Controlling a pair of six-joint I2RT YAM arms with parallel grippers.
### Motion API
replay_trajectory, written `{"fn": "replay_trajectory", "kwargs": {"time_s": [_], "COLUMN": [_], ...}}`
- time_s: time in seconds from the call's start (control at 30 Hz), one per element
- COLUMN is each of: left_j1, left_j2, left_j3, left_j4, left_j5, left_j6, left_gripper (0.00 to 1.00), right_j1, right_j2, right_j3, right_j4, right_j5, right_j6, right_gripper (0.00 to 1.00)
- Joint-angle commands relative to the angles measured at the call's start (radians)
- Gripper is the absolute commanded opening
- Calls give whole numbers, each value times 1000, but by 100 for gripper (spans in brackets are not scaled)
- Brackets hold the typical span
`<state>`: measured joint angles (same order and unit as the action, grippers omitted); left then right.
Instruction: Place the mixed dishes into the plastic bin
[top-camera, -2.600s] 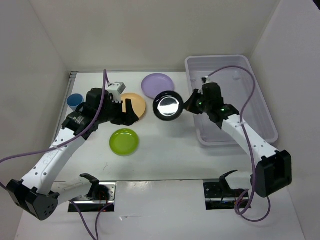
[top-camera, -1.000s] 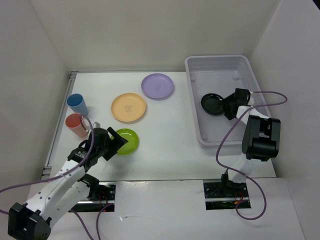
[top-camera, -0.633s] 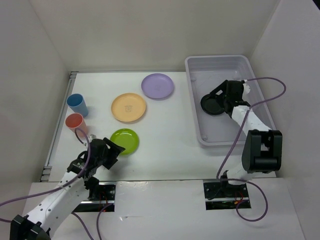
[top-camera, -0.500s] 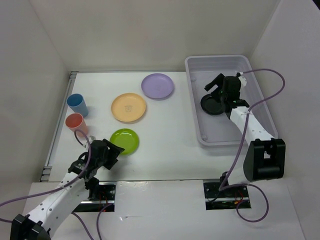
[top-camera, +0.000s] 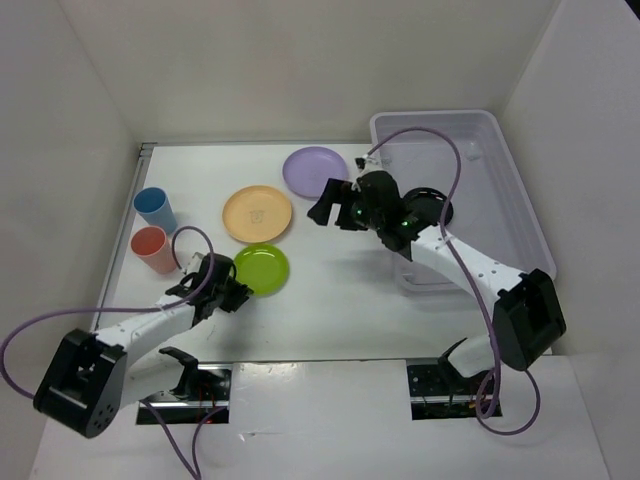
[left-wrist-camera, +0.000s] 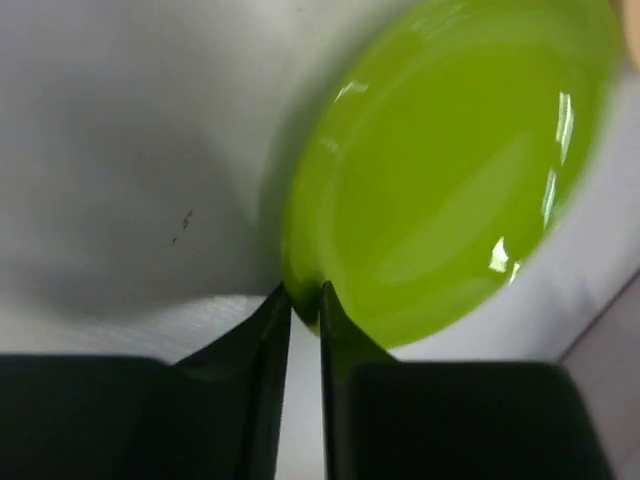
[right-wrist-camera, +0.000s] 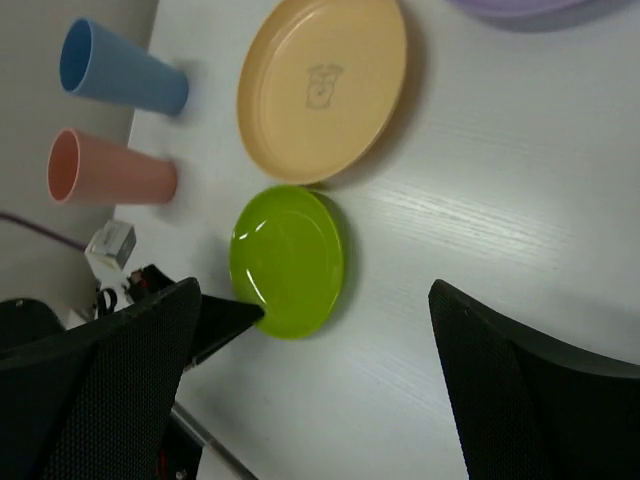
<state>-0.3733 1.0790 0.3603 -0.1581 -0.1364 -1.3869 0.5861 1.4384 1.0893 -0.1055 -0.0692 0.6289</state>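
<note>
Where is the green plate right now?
In the top view the green plate is at the near left of the table, just nearside of the orange plate, its rim pinched by the left gripper.

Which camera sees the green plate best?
The right wrist view: the green plate shows whole and sharp there. The left wrist view is very close but blurry, and the picture's edge cuts part of it off. The top view shows it whole but small.
</note>
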Motion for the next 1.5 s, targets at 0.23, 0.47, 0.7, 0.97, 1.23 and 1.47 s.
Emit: {"fn": "replay_trajectory", "kwargs": {"time_s": [0.23,0.47,0.7,0.97,1.23,1.47], "left_j1": [-22,-22,-22,-22,-22,-22], "left_j2": [134,125,125,101,-98,-352], "left_j3": [46,46,26,37,121,241], "left_j4": [88,88,109,97,-78,-218], "left_j5": [10,11,29,38,38,-28], "left_j6": [46,55,55,86,134,176], "left_gripper": [0,0,0,20,90,93], "right_j1": [35,54,63,63,72,11], "right_j2": [366,536,660,712,565,360], "right_j3": [53,43,63,81,81,99], "right_j4": [10,134,188,178,92,32], "right_j5": [-246,-365,-488,-557,-475,-380], "right_j6": [-87,-87,-58,-86,-106,-55], "right_gripper": [99,98,58,0,0,0]}}
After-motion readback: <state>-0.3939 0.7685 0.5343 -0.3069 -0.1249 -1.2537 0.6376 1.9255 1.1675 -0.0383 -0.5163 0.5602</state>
